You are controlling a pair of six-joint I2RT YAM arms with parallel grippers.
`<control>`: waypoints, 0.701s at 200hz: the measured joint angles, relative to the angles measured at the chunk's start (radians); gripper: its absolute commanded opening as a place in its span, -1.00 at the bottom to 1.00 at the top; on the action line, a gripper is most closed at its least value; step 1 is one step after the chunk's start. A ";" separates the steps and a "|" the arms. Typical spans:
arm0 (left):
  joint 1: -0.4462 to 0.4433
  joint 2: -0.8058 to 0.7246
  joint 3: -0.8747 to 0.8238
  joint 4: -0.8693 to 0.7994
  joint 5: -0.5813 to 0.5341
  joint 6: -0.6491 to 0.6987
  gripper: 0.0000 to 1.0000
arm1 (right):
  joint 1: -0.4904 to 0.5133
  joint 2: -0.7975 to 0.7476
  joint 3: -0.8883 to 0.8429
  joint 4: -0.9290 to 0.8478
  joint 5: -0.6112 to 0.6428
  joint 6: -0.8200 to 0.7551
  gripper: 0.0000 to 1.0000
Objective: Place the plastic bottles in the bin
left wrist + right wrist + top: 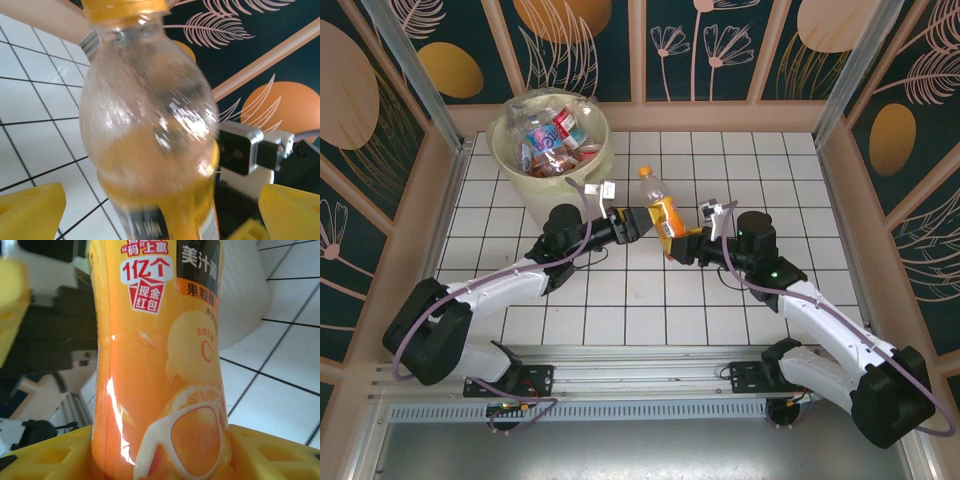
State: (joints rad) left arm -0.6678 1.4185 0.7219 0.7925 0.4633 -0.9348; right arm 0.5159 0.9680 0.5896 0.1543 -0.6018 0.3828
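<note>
Top external view: the right gripper (682,244) is clamped on the lower end of an orange bottle (663,212). It holds the bottle tilted above the middle of the tiled table (650,310), with the cap (645,172) pointing toward the far wall. The left gripper (634,222) sits just beside the bottle on its left, jaws spread wide. The bin (508,160) stands at the table's far left (a translucent bag lines it) with several bottles (552,135) piled inside. The orange bottle is near the bin, to its right, and not over it.

From the left wrist, the bottle's clear shoulder (150,115) looks blurred. It stands between the yellow fingers (30,207), which are apart on either side with no contact that I can see.

From the right wrist, the bottle's orange label (160,365) rises between the yellow fingers (270,450), which press against both its sides. The pale bin wall (240,300) shows behind it.
</note>
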 measured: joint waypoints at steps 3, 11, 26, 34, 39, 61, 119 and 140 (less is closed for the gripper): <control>0.000 0.005 0.003 0.008 0.000 -0.006 0.92 | 0.002 -0.002 -0.001 0.000 -0.006 0.002 0.21; 0.000 0.019 0.011 0.029 0.002 -0.018 0.85 | 0.004 -0.007 -0.005 0.005 -0.024 0.005 0.20; -0.002 0.048 0.027 0.064 0.005 -0.048 0.66 | 0.006 -0.011 -0.016 0.012 -0.047 0.014 0.20; -0.002 0.059 0.035 0.076 0.005 -0.066 0.54 | 0.006 -0.012 -0.023 0.014 -0.055 0.017 0.21; -0.002 0.064 0.039 0.080 0.005 -0.068 0.49 | 0.007 -0.012 -0.026 0.015 -0.057 0.017 0.21; -0.002 0.066 0.042 0.082 0.001 -0.098 0.29 | 0.008 -0.015 -0.032 0.025 -0.064 0.018 0.26; -0.002 0.023 0.050 0.014 -0.004 -0.094 0.07 | 0.011 -0.018 -0.032 0.037 -0.081 0.025 0.60; -0.002 -0.024 0.110 -0.119 -0.034 -0.048 0.04 | 0.014 -0.035 -0.030 0.032 -0.082 0.030 0.79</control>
State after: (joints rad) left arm -0.6701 1.3941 0.8322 0.6739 0.4297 -0.9825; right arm 0.5304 0.9325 0.5594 0.1867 -0.6834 0.4126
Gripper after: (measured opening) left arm 0.556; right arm 0.853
